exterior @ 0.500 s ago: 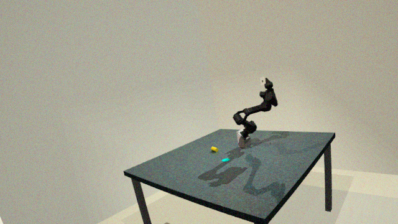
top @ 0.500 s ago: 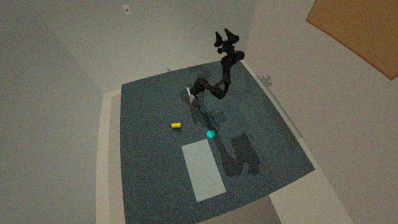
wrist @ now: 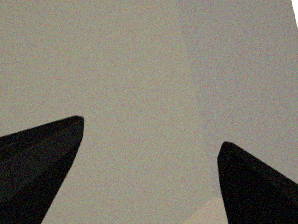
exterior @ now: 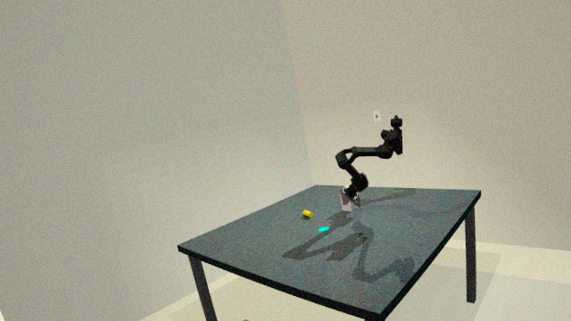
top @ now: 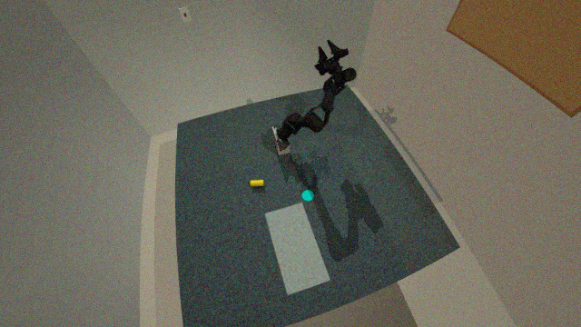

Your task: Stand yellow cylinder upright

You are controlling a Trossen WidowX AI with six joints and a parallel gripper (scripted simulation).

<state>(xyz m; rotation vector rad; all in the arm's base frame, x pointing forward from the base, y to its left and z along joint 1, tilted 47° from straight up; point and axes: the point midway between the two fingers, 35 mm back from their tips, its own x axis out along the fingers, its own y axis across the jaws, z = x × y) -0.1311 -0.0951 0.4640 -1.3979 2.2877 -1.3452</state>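
Note:
The yellow tall cylinder (top: 257, 183) (exterior: 308, 214) lies on its side on the dark table (top: 218, 254) (exterior: 268, 250). The cyan circle (top: 308, 195) (exterior: 324, 229) is a flat spot on the table, a short way from the cylinder, with nothing standing on it. My gripper (top: 324, 44) (wrist: 152, 139) is open and empty, high above the table and far from the cylinder and the circle. The wrist view shows only plain wall surfaces between and beyond the two dark fingers; neither cylinder nor circle shows there.
The arm's base sits by a small pale upright block (exterior: 346, 201). A pale rectangle (top: 297, 250) shows over the table in the top view but not in the exterior view. Arm shadows fall across the table near the circle. A brown panel (top: 526, 45) shows at upper right.

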